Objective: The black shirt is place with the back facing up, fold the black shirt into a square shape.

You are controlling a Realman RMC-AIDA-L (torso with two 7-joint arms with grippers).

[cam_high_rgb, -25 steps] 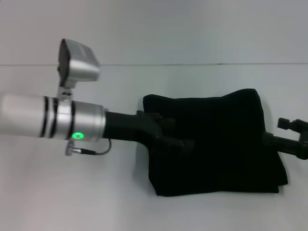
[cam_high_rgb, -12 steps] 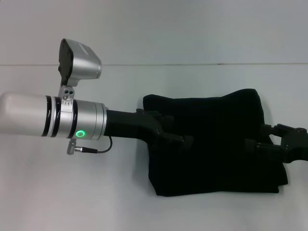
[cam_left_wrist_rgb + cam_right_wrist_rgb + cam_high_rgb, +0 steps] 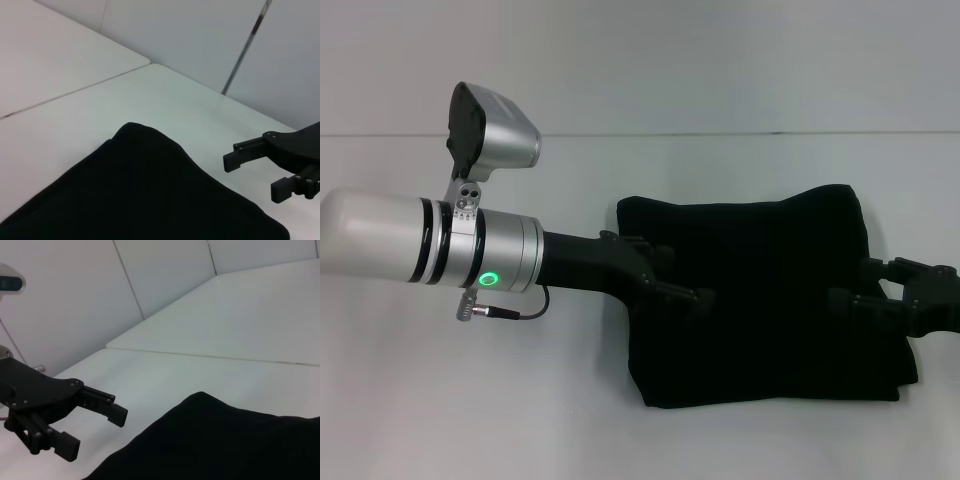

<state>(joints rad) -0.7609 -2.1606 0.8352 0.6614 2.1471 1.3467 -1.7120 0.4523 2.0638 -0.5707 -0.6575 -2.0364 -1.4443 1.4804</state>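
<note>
The black shirt (image 3: 770,300) lies folded into a rough rectangle on the white table (image 3: 470,400); no lettering shows. My left gripper (image 3: 688,275) hovers over the shirt's left part. The right wrist view shows it open and empty (image 3: 95,430), beside the shirt (image 3: 225,440). My right gripper (image 3: 850,287) is over the shirt's right part. The left wrist view shows it open and empty (image 3: 255,172), just above the shirt's edge (image 3: 140,190).
A seam line (image 3: 720,133) runs across the back of the table. Pale wall panels stand behind it, with a thin metal pole (image 3: 245,50) in the left wrist view. Bare table lies to the left of and in front of the shirt.
My right gripper has moved in from the right edge to over the shirt's right part. My left wrist has turned slightly. The shirt has not moved.
</note>
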